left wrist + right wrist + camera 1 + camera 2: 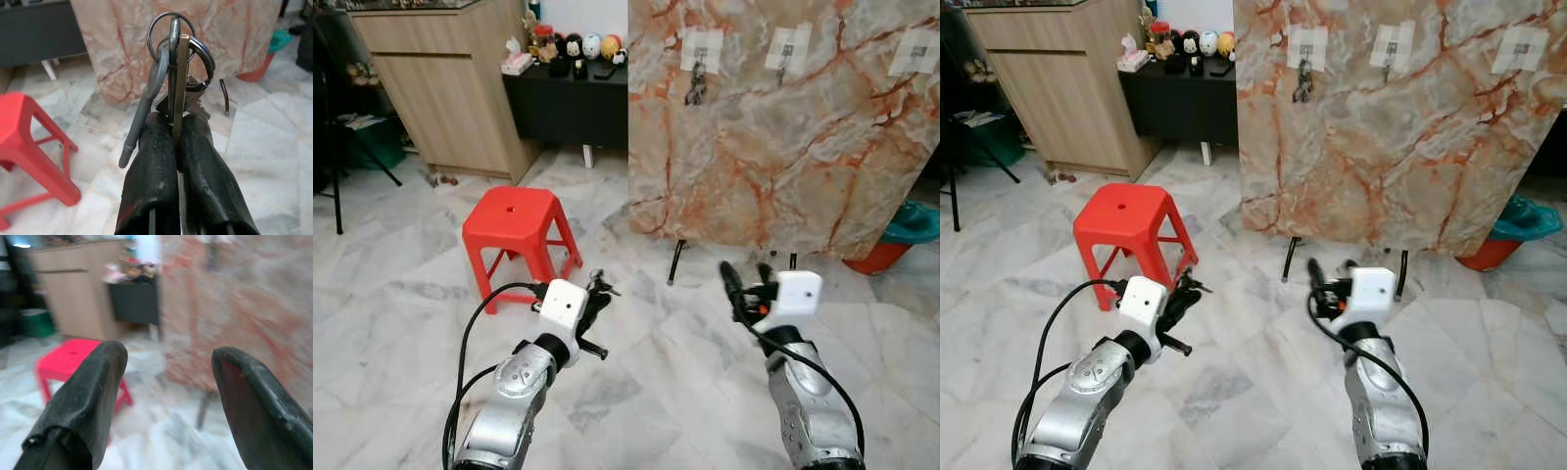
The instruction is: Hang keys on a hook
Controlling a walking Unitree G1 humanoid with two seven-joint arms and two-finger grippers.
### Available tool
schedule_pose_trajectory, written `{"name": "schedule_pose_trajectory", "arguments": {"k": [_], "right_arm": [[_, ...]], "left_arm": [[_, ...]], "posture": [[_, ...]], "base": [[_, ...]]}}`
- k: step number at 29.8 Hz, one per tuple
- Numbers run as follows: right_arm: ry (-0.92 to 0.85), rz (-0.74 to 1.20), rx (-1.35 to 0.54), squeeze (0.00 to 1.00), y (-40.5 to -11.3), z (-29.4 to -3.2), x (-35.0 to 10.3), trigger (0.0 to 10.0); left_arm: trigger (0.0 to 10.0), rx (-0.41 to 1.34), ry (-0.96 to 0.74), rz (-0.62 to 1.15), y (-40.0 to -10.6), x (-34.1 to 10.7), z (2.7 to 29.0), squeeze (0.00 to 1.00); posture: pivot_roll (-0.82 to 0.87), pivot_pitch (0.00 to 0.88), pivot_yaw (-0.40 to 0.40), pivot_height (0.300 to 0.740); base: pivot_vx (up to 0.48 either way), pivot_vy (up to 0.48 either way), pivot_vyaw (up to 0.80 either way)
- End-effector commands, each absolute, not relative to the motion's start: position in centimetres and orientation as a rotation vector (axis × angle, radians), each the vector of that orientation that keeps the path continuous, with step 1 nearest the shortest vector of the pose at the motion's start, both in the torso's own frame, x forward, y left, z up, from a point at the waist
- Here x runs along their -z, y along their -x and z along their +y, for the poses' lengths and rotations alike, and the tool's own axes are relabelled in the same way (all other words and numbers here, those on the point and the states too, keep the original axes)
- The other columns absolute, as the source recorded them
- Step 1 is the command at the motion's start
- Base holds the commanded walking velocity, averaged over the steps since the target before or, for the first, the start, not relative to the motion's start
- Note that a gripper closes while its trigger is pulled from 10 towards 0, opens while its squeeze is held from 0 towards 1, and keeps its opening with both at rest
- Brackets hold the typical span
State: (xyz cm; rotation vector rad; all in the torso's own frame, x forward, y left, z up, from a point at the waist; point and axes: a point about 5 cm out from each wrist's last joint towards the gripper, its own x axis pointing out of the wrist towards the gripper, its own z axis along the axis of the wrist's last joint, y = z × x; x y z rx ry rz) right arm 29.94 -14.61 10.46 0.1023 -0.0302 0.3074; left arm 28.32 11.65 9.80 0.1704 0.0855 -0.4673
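Observation:
My left gripper (595,297) is shut on a bunch of keys (178,63); its rings and a grey tag stick up past the fingertips. It is held low over the floor, next to the red stool and well short of the marble board (783,166). The board leans upright ahead and carries three white pads with hooks: a left hook (701,51) with another key bunch (695,88) hanging from it, a middle hook (787,49) and a right hook (915,51). My right gripper (747,278) is open and holds nothing, also low before the board.
A red plastic stool (514,223) stands on the marble floor to the left. Behind it are a wooden cabinet (450,88) and a black table (568,103) with figurines. An orange basin (886,250) sits by the board's right foot. The board's thin black legs (676,262) reach the floor.

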Motion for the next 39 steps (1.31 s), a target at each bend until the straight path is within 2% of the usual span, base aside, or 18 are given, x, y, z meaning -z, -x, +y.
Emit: {"name": "schedule_pose_trajectory", "arguments": {"k": [1, 5, 13, 18, 23, 27, 39], "right_arm": [[-0.101, -0.054, -0.387, 0.0, -30.1, -13.6, -11.6, 10.0], [-0.08, -0.087, -0.687, 0.0, -29.6, -11.0, -14.2, 10.0], [-0.109, -0.108, -0.88, 0.0, -28.8, -10.2, -16.1, 10.0], [-0.097, -0.101, -0.892, 0.0, -28.9, -10.3, -16.2, 10.0], [-0.052, -0.077, -0.864, 0.0, -29.0, -10.8, -16.0, 10.0], [-0.026, -0.084, -0.771, 0.0, -29.9, -11.8, -16.0, 10.0], [0.077, -0.019, -0.778, 0.0, -30.2, -12.4, -14.8, 10.0]], "left_arm": [[10.0, 0.46, -0.217, 0.065, -28.7, -10.6, 11.7, 0.0], [10.0, 0.43, -0.238, 0.035, -29.6, -11.9, 11.4, 0.0], [10.0, 0.416, -0.24, -0.035, -30.6, -14.3, 10.7, 0.0], [10.0, 0.512, -0.285, -0.064, -30.6, -15.5, 9.0, 0.0], [10.0, 0.518, -0.276, -0.078, -30.5, -16.2, 8.4, 0.0], [10.0, 0.584, -0.309, -0.07, -30.2, -16.2, 7.7, 0.0], [10.0, 0.572, -0.3, -0.079, -30.4, -17.0, 7.7, 0.0]], "posture": [[-0.03, 0.0, -0.015, 0.74], [-0.03, 0.0, -0.029, 0.74], [-0.03, 0.0, -0.043, 0.74], [-0.03, 0.0, -0.041, 0.74], [-0.03, 0.0, -0.042, 0.74], [-0.03, 0.0, -0.044, 0.74], [-0.02, 0.0, -0.051, 0.74]], "base": [[0.0, 0.0, 0.0], [0.0, 0.0, 0.0], [0.0, 0.0, 0.0], [0.0, 0.0, 0.0], [0.0, 0.0, 0.0], [0.0, 0.0, 0.0], [0.0, 0.0, 0.0]]}}
